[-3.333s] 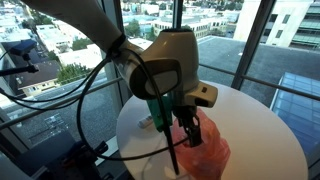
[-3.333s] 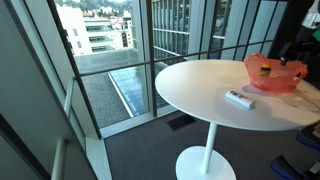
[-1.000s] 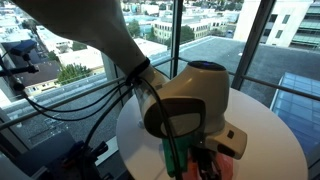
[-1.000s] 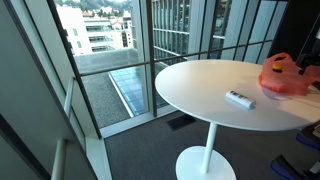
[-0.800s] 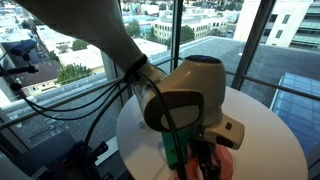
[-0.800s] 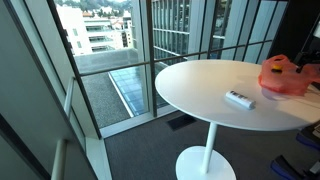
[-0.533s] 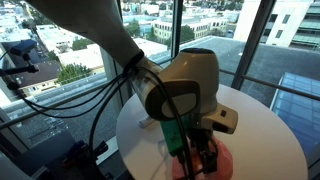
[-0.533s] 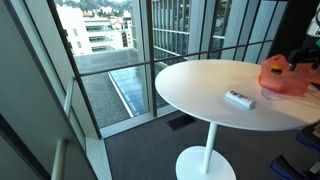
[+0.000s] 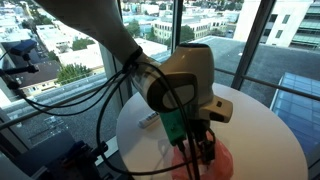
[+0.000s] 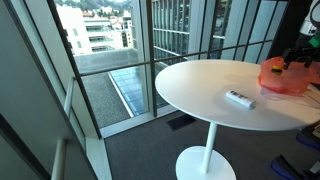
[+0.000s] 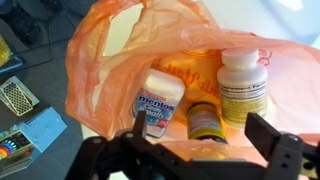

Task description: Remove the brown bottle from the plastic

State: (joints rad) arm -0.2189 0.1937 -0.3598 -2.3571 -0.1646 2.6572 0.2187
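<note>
An orange plastic bag [image 11: 110,60] lies open on the white round table [image 10: 200,90]. In the wrist view it holds a small brown bottle [image 11: 205,120] with a yellow label, a white Mentos tub [image 11: 157,100] to its left and a white pill bottle [image 11: 243,85] to its right. My gripper [image 11: 205,140] is open just above the bag's mouth, with its jaws on either side of the brown bottle and not touching it. In both exterior views the gripper [image 9: 200,148] [image 10: 300,55] hangs over the bag [image 9: 218,160] [image 10: 283,77].
A white remote-like object [image 10: 239,98] lies on the table beside the bag and also shows in an exterior view [image 9: 150,120]. Glass walls and a railing surround the table. In the wrist view, a small grid-patterned item [image 11: 15,95] and a blue item [image 11: 40,128] lie left of the bag.
The arm has lowered and swung slightly over the last second, still above the bag. The top of the bag has sunk down.
</note>
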